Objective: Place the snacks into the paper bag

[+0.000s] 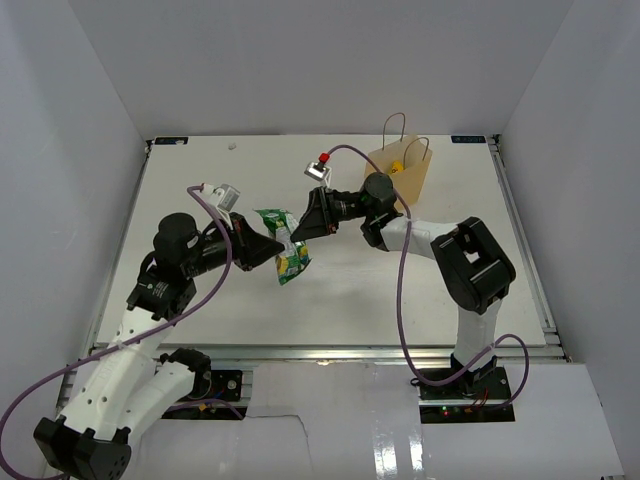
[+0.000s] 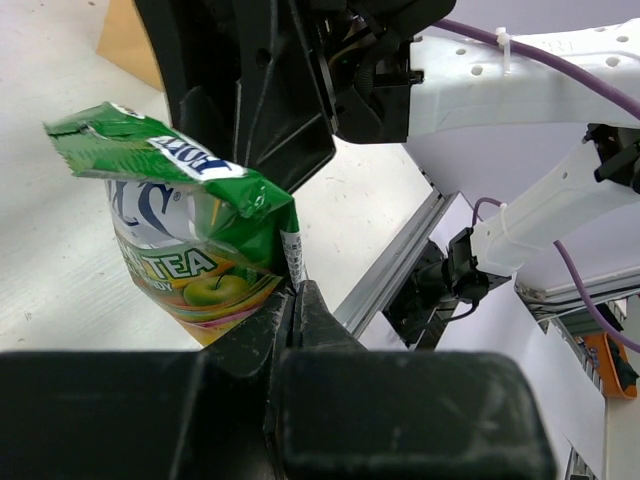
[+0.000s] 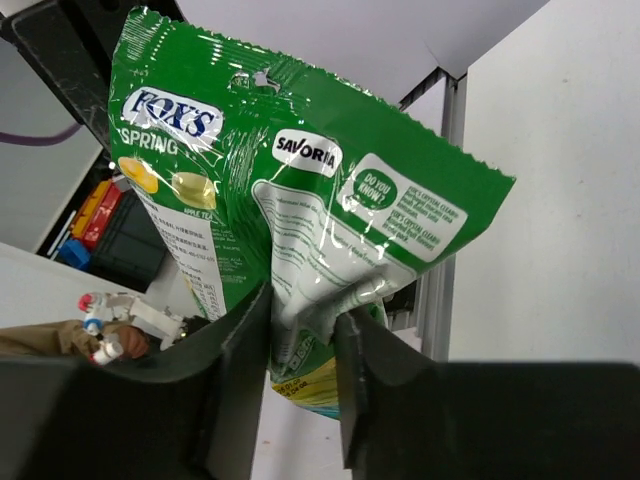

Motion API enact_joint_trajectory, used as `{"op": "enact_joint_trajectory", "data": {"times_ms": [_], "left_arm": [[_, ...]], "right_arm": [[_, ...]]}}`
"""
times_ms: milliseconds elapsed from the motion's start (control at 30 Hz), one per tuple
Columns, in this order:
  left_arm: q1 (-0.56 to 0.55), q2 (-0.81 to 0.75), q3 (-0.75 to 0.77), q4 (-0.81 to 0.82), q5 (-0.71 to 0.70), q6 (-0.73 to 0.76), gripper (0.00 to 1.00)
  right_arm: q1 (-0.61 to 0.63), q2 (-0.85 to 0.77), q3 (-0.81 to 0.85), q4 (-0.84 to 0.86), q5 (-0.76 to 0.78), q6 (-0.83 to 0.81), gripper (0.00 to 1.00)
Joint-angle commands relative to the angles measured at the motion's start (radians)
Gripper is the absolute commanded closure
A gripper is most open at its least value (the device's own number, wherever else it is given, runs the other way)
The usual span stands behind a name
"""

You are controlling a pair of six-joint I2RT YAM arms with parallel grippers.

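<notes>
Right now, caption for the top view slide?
Over the table, the green pouch is pinched by left gripper while right gripper closes on it; paper bag stands upright behind.

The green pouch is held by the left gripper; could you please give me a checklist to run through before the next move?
1. The left gripper pinches an edge of the green pouch: ok.
2. The right gripper is closed on the pouch's back fold: not yet.
3. The pouch is lifted off the table: ok.
4. The paper bag stands upright with its mouth open: ok.
5. Room left in the bag beside the yellow packet: cannot tell.
</notes>
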Motion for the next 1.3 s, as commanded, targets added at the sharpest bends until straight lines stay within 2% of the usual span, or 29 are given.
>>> {"op": "enact_joint_trajectory", "data": {"times_ms": [0, 67, 133, 167, 267, 300, 333, 367, 433, 500, 533, 600, 767, 900, 1067, 1267], "left_arm": [[-0.001, -0.006, -0.010, 0.025, -0.017, 0.012, 1.00], [-0.001, -0.008, -0.018, 0.026, -0.022, 0.017, 1.00], [-0.001, -0.011, -0.026, 0.020, -0.025, 0.019, 1.00], [-0.001, -0.014, -0.029, 0.017, -0.031, 0.019, 1.00], [-0.001, -0.034, -0.029, -0.001, -0.060, 0.022, 1.00], [-0.001, -0.042, -0.027, -0.012, -0.069, 0.023, 0.96], [-0.001, -0.060, -0.020, -0.020, -0.080, 0.023, 0.84], [-0.001, -0.068, -0.015, -0.027, -0.109, 0.023, 0.69], [-0.001, -0.097, 0.005, -0.046, -0.134, 0.020, 0.44], [-0.001, -0.117, 0.022, -0.056, -0.171, 0.020, 0.33], [-0.001, -0.126, 0.040, -0.058, -0.183, 0.020, 0.26], [-0.001, -0.144, 0.057, -0.061, -0.207, 0.017, 0.23], [-0.001, -0.128, 0.114, -0.058, -0.229, 0.005, 0.20], [-0.001, -0.114, 0.144, -0.041, -0.256, 0.005, 0.18], [-0.001, -0.117, 0.122, -0.015, -0.296, 0.020, 0.12], [-0.001, -0.111, 0.030, 0.049, -0.318, -0.004, 0.09]], "right_arm": [[0.009, -0.068, -0.004, 0.106, -0.024, 0.027, 0.68], [0.009, -0.083, -0.002, 0.090, -0.032, 0.008, 0.81], [0.009, -0.097, 0.004, 0.033, -0.041, -0.045, 0.85], [0.010, -0.109, 0.013, 0.005, -0.052, -0.071, 0.90], [0.009, -0.134, 0.051, -0.166, -0.067, -0.220, 0.92], [0.009, -0.140, 0.065, -0.224, -0.069, -0.267, 0.92], [0.010, -0.145, 0.078, -0.333, -0.069, -0.313, 0.92], [0.009, -0.149, 0.102, -0.381, -0.070, -0.393, 0.92], [0.007, -0.152, 0.130, -0.510, -0.072, -0.468, 0.92], [0.004, -0.155, 0.185, -0.603, -0.066, -0.591, 0.92], [0.002, -0.158, 0.209, -0.728, -0.063, -0.645, 0.92], [-0.001, -0.163, 0.297, -0.863, -0.035, -0.829, 0.92], [-0.027, -0.184, 0.455, -1.116, 0.046, -1.062, 0.92], [-0.120, -0.195, 0.594, -1.184, 0.110, -1.168, 0.92], [-0.258, -0.229, 0.737, -1.237, 0.187, -1.271, 0.92], [-0.427, -0.266, 0.797, -1.346, 0.351, -1.514, 0.92]]}}
